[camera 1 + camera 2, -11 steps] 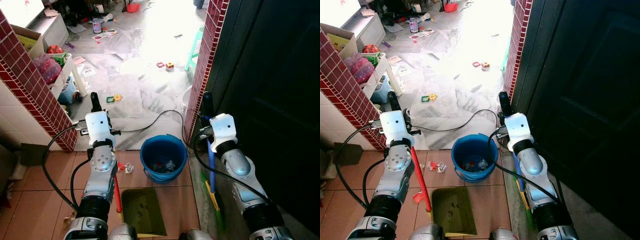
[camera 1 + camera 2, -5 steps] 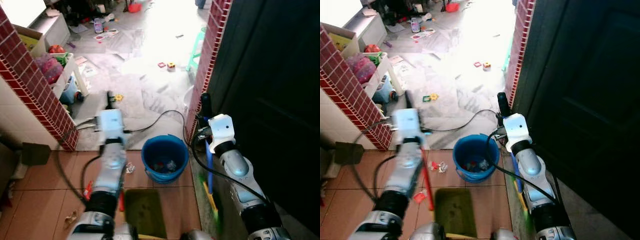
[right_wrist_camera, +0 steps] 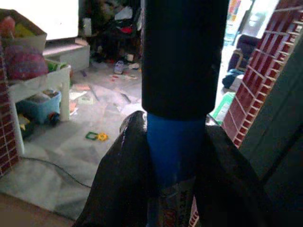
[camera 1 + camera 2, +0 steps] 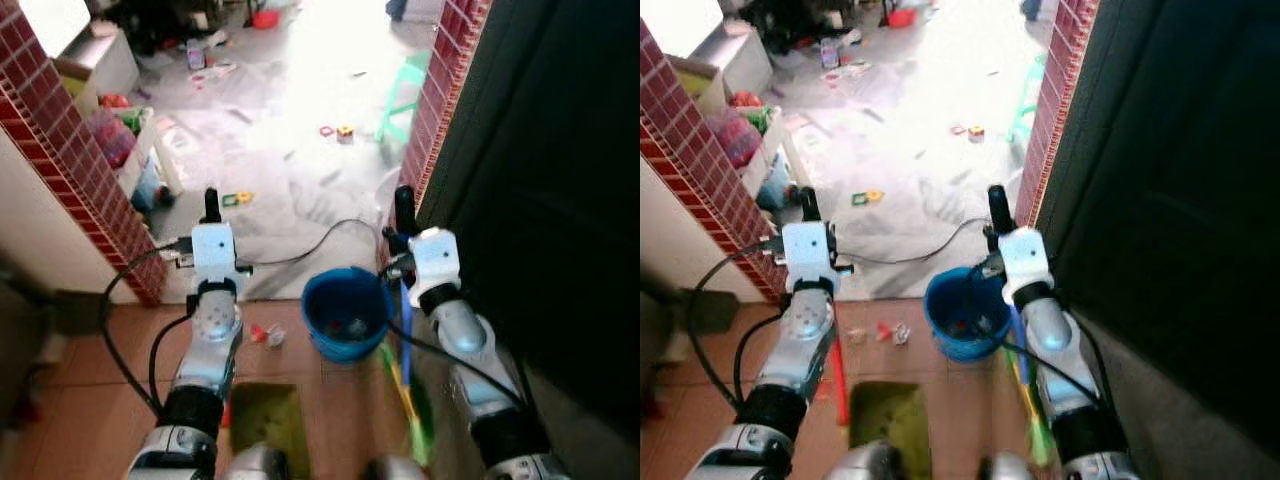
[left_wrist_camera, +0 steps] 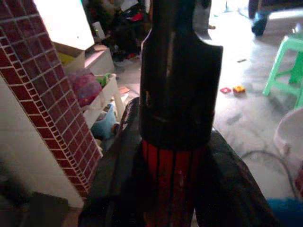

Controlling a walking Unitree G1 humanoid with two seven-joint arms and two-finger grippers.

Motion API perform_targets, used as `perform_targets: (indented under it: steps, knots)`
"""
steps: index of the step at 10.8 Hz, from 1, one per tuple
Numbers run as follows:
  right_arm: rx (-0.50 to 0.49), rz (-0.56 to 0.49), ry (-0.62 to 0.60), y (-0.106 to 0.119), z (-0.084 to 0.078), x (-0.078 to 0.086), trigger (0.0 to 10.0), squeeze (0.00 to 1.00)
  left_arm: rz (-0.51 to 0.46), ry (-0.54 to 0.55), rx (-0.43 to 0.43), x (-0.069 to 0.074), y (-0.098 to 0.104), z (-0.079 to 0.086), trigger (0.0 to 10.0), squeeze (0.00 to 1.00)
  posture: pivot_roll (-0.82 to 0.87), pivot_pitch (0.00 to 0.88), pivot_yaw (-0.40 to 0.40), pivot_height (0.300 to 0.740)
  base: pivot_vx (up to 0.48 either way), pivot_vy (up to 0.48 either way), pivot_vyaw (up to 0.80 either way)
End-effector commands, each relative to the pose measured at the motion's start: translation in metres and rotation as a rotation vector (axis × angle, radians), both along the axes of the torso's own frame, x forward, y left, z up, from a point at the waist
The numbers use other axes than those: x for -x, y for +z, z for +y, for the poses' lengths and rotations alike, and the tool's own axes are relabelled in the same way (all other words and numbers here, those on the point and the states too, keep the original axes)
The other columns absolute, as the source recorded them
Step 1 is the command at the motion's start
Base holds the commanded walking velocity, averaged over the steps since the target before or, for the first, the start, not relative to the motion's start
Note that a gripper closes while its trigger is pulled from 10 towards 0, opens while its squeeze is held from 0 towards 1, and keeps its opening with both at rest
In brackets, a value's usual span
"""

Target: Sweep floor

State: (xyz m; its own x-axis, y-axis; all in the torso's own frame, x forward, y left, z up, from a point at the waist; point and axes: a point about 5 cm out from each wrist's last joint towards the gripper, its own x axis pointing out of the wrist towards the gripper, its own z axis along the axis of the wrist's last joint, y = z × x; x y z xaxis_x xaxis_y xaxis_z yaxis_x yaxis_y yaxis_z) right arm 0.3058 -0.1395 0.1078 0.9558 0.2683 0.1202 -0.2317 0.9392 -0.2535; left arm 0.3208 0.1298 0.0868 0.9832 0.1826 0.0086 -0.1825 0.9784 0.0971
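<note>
A: Near the doorway, on the terracotta tiles: blue bucket (image 4: 346, 312) sits between the two arms, bits of rubbish inside. Small scraps of litter (image 4: 266, 336) lie on the tiles just left of it.

B: Left gripper?

A: Left gripper (image 5: 176, 156) is clamped around a red handle (image 5: 173, 175) with a black cap, both black fingers (image 5: 118, 175) pressed against its sides in the wrist view. In the head view the red stick (image 4: 837, 375) runs down beside the left arm toward a green dustpan (image 4: 886, 412) on the tiles at the near edge.

B: Right one?

A: Right gripper (image 3: 173, 156) is closed on a blue broom handle (image 3: 175, 142), black cap above, fingers hugging it. From the head view the blue shaft (image 4: 405, 335) drops along the right arm, close to the dark door (image 4: 560, 180), and green and yellow parts (image 4: 405, 385) show lower down, blurred.

B: Surroundings?

A: Red brick pillar (image 4: 75, 150) on the left, another (image 4: 440, 90) on the right by the door. Black cable (image 4: 300, 255) trails over the grey floor beyond the bucket. Far side is messy: toys (image 4: 338, 131) scattered about, a green stool (image 4: 402, 85), a white shelf unit (image 4: 760, 165) with stuff at far left. Head views are a bit blurred.
</note>
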Motion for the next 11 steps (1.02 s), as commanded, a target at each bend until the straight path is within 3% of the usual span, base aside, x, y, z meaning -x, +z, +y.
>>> perform_targets:
  steps: [1,4,7,9,10,11]
  knots:
    - [-0.004,-0.011,0.007,0.002,0.003,-0.001,10.0,0.00,-0.013,-0.026,0.005,0.000,0.004,-0.005,10.0,0.00,-0.10,0.034,0.051,0.740,0.000,0.480,0.00]
    - [-0.023,-0.012,0.011,0.005,0.006,-0.005,10.0,0.00,0.016,-0.108,0.114,0.007,0.006,-0.017,10.0,0.00,-0.10,0.030,0.051,0.740,0.000,0.480,0.00]
    - [-0.026,-0.011,0.013,0.004,0.007,-0.007,10.0,0.00,-0.015,-0.226,0.061,0.021,0.007,-0.003,10.0,0.00,-0.09,0.025,0.062,0.740,0.000,0.480,0.00]
    - [-0.063,-0.014,0.009,0.006,0.014,-0.009,10.0,0.00,-0.078,-0.113,0.092,0.025,0.011,0.007,10.0,0.00,-0.09,0.021,0.057,0.740,0.000,0.480,0.00]
    - [-0.072,-0.019,0.022,0.008,0.019,-0.010,10.0,0.00,-0.109,-0.002,0.004,0.029,0.010,0.022,10.0,0.00,-0.07,0.024,0.033,0.740,0.000,0.442,0.00]
    - [-0.074,-0.018,0.036,0.008,0.022,-0.011,10.0,0.00,-0.089,0.072,0.028,0.030,0.008,0.031,10.0,0.00,-0.06,0.028,0.026,0.740,0.000,0.356,0.00]
